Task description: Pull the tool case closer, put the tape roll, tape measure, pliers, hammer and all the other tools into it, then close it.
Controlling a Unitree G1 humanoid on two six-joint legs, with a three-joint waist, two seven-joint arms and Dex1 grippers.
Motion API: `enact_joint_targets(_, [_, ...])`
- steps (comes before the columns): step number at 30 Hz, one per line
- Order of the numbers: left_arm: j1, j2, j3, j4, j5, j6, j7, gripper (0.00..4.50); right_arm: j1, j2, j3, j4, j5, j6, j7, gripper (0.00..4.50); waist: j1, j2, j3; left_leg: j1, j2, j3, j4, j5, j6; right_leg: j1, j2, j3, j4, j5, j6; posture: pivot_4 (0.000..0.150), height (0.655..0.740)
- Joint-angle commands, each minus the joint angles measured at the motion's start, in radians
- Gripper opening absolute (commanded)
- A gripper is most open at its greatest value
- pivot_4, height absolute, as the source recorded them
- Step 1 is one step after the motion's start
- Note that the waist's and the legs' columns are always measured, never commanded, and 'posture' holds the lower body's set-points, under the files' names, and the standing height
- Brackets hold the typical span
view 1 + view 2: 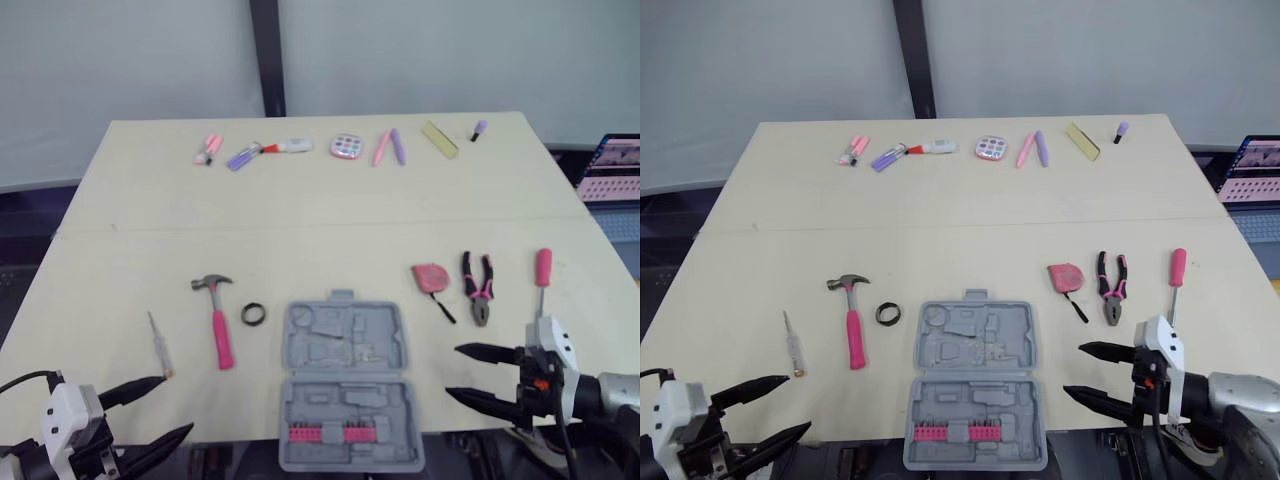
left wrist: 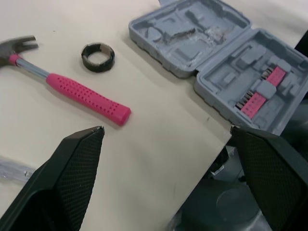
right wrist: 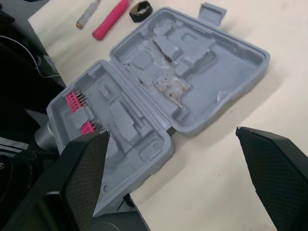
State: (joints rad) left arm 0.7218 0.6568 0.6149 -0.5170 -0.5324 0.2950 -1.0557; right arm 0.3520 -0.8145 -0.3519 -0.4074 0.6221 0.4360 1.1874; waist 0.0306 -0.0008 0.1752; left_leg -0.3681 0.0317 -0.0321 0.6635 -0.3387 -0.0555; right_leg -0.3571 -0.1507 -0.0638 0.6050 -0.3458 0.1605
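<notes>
Hovering at the near edge of the table (image 1: 300, 230), both grippers are gaping wide, holding nothing — left gripper (image 1: 175, 405) near the hammer (image 1: 222, 335), right gripper (image 1: 453, 372) beside the open tool case (image 1: 345, 340) lying between the 2.

No word, brand, number or sign can be read on the tool case (image 1: 345, 350), hammer (image 1: 222, 338) or tape measure (image 1: 431, 277).

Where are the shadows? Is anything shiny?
Left eye view: soft, even light; the hammer throws hardly any shadow on the table. Left wrist view: its steel neck shines a bit. Right wrist view: a faint shadow edges the case.
</notes>
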Motion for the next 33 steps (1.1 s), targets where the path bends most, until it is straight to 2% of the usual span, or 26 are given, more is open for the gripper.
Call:
enact_joint_targets(1, [-0.056,0.095,-0.002,-0.065,-0.048,0.118,0.025,4.50,0.001,0.032,-0.007,-0.018,-0.018,-0.148,0.055,4.45,0.000,0.000,0.000,0.000,0.000,0.000,0.000,0.000,0.000,0.000,0.000,0.000,0.000,0.000,0.000,0.150,0.7400])
enact_joint_targets(5, [-0.106,0.190,-0.036,-0.114,-0.053,0.229,0.045,4.50,0.009,0.079,0.012,0.002,-0.058,-0.281,0.073,4.45,-0.007,0.000,0.000,0.001,0.000,0.000,-0.001,0.000,0.000,0.001,0.000,0.000,0.004,0.000,0.000,0.150,0.7400])
enact_joint_targets(7, [-0.112,0.260,-0.076,-0.138,0.001,0.296,0.074,4.50,-0.002,0.097,0.018,0.007,-0.066,-0.315,0.060,4.45,-0.009,0.000,0.000,0.001,0.000,0.000,-0.001,0.000,0.000,0.000,0.000,0.000,0.004,0.000,0.000,0.150,0.7400])
enact_joint_targets(10, [-0.144,0.335,-0.116,-0.164,0.012,0.377,0.089,4.50,-0.021,0.105,0.032,0.018,-0.076,-0.337,0.044,4.45,-0.010,0.000,0.000,0.001,0.000,0.001,-0.001,0.000,-0.001,0.000,0.000,0.001,0.004,0.000,0.000,0.150,0.7400])
enact_joint_targets(14, [-0.243,0.486,-0.158,-0.188,0.013,0.535,0.101,4.50,-0.045,0.097,0.046,0.034,-0.084,-0.339,0.037,4.45,-0.003,0.000,0.000,0.001,0.000,0.001,-0.001,0.000,-0.001,0.000,0.000,0.001,0.004,0.000,0.000,0.150,0.7400])
enact_joint_targets(16, [-0.398,0.632,-0.225,-0.179,-0.013,0.607,0.079,4.50,-0.071,0.091,0.045,0.042,-0.086,-0.346,0.036,4.45,0.001,-0.001,0.000,0.001,0.000,0.001,-0.001,0.000,-0.001,0.000,0.000,0.001,0.004,0.000,0.000,0.150,0.7400])
enact_joint_targets(18, [-0.611,0.790,-0.364,-0.149,-0.004,0.674,0.076,4.50,-0.104,0.084,0.047,0.058,-0.082,-0.353,0.042,4.45,0.001,-0.004,0.001,0.000,0.000,-0.001,0.000,0.001,-0.002,0.000,0.001,0.001,0.004,0.000,0.000,0.150,0.7400])
enact_joint_targets(21, [-0.876,0.869,-0.586,-0.132,0.043,0.734,0.047,4.50,-0.124,0.079,0.054,0.069,-0.079,-0.360,0.048,4.45,-0.010,-0.001,0.000,0.001,0.000,0.001,-0.002,0.001,-0.001,0.000,0.001,0.002,0.004,0.001,0.001,0.150,0.7400])
enact_joint_targets(23, [-1.079,0.839,-0.757,-0.137,0.101,0.776,0.003,4.50,-0.130,0.074,0.057,0.074,-0.079,-0.368,0.054,4.45,-0.015,0.001,0.001,0.001,0.000,0.004,-0.005,0.001,-0.001,-0.002,0.001,0.003,0.004,0.001,0.001,0.150,0.7400])
enact_joint_targets(27, [-1.464,0.663,-1.152,-0.105,0.263,0.926,-0.047,4.50,-0.151,0.054,0.061,0.095,-0.077,-0.362,0.060,4.45,-0.013,0.000,0.001,0.000,0.000,0.005,-0.004,0.001,-0.002,-0.004,0.001,0.002,0.006,0.001,0.001,0.150,0.7400])
enact_joint_targets(30, [-1.610,0.587,-1.367,-0.057,0.365,0.960,-0.077,4.50,-0.166,0.041,0.062,0.107,-0.074,-0.354,0.063,4.45,-0.007,0.000,0.001,0.001,0.000,0.004,0.000,0.001,-0.002,-0.003,0.001,0.003,0.007,0.001,0.001,0.150,0.7400])
enact_joint_targets(33, [-1.699,0.499,-1.508,-0.008,0.418,1.021,-0.061,4.50,-0.173,0.026,0.057,0.109,-0.063,-0.343,0.067,4.45,-0.006,-0.001,0.001,0.000,0.000,0.004,0.000,0.001,-0.002,-0.003,0.001,0.003,0.007,0.001,0.001,0.150,0.7400])
